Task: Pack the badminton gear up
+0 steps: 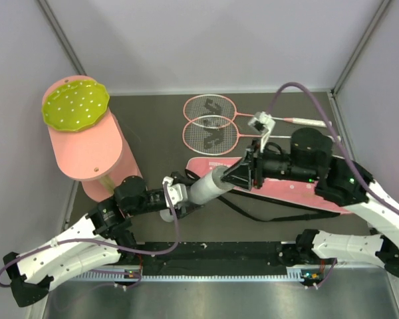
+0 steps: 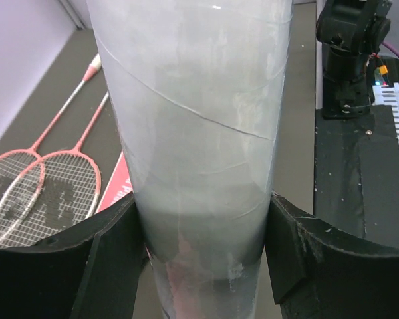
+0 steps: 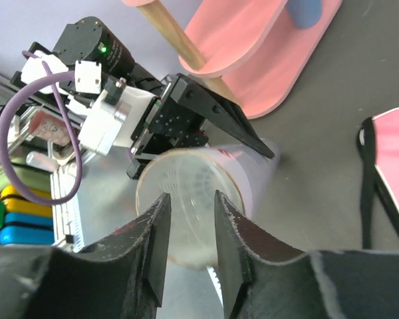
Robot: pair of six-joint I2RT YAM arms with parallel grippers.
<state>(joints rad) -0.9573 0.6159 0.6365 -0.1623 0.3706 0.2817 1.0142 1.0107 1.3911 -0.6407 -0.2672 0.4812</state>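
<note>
The left gripper [image 2: 205, 212] is clamped around the white tube [image 2: 199, 100], whose long axis runs straight out of its grip to the right gripper [image 3: 189, 199], which hovers with jaws slightly parted and nothing visible between them directly before the tube's open mouth.

Dark table [image 1: 153, 113] bears two rackets [image 1: 211, 136], pink bag [image 1: 296, 193], pink tiered stand.

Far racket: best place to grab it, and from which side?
Probably its white handle, coming straight down with the jaws across it. The far racket lies flat on the table, its head overlapping the near racket, and its shaft is thin. The handle is the thickest part and lies apart from the pink bag.
</note>
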